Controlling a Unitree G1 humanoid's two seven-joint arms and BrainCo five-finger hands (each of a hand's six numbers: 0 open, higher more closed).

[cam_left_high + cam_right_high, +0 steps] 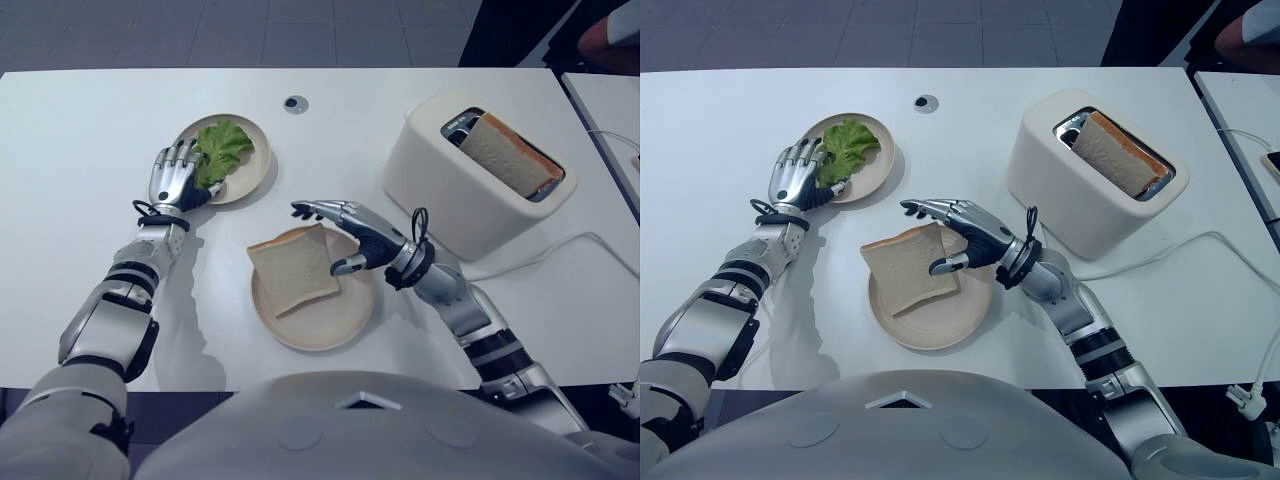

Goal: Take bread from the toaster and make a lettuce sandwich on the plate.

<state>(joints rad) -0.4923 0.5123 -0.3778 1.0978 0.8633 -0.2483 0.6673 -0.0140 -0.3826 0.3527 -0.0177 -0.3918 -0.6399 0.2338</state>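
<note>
left eye view: 1 bread slice (293,268) is tilted over the near plate (330,325), ready for lettuce (222,148). our right hand (365,238) hangs over it, fingers spread, holding nothing. the other slice (505,155) stands in the toaster (430,190).

right eye view: our left hand (792,180) rests open at the lettuce on the far plate (872,170), we think to lift it. plain worktop (940,160) between both plates gives room.
</note>
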